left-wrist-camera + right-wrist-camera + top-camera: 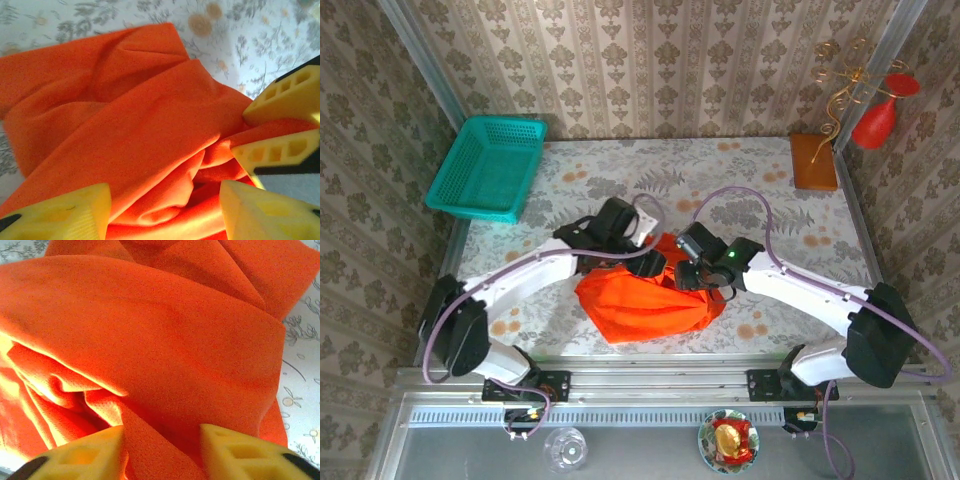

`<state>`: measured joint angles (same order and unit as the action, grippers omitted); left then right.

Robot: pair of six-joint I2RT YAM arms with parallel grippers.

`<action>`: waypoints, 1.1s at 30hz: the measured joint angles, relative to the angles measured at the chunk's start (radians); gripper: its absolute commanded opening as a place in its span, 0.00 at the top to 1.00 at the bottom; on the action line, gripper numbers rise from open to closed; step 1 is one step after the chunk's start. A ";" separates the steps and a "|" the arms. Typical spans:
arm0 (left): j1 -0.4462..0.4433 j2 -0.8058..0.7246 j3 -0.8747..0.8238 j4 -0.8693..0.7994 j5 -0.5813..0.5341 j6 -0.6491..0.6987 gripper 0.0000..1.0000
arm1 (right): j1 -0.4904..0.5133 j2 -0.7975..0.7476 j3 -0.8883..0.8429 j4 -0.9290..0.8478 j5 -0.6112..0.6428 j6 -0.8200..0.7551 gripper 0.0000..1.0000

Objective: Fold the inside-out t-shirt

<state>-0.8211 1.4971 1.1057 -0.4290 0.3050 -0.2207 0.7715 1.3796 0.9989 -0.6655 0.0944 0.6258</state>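
Two robot arms lean inward over a bright orange-red t-shirt (645, 300), which lies bunched in a wrinkled heap near the front middle of the floral-patterned table (750, 170). The left end effector (162, 197) is released, its yellow fingers (65, 215) spread wide just above the folds. The right end effector (162, 435) is closing, fingers apart astride a ridge of cloth. The two come close together over the far side of the heap. A teal basket (485, 165) sits at the table's far left corner and a flat brown-orange block (814, 162) at the far right. A glossy red vase (876, 120) stands just beyond the block, by the papered wall.
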 measured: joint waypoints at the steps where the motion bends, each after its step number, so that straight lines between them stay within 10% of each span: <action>1: -0.015 0.030 0.023 -0.014 -0.014 0.011 0.40 | 0.000 0.000 0.000 -0.002 0.002 -0.001 0.73; 9: -0.088 0.233 0.167 -0.164 -0.179 0.094 0.62 | -0.002 -0.041 0.000 -0.047 0.022 0.003 1.00; 18: -0.011 0.155 0.160 -0.217 -0.257 0.115 0.95 | 0.002 -0.128 0.071 -0.130 0.118 -0.022 1.00; 33: 0.638 -0.460 -0.106 -0.086 0.160 -0.019 0.99 | -0.210 -0.432 0.126 -0.209 0.283 -0.126 1.00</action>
<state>-0.1829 1.0367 1.0000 -0.5152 0.4648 -0.2398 0.5617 0.9478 1.1248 -0.8745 0.3775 0.4995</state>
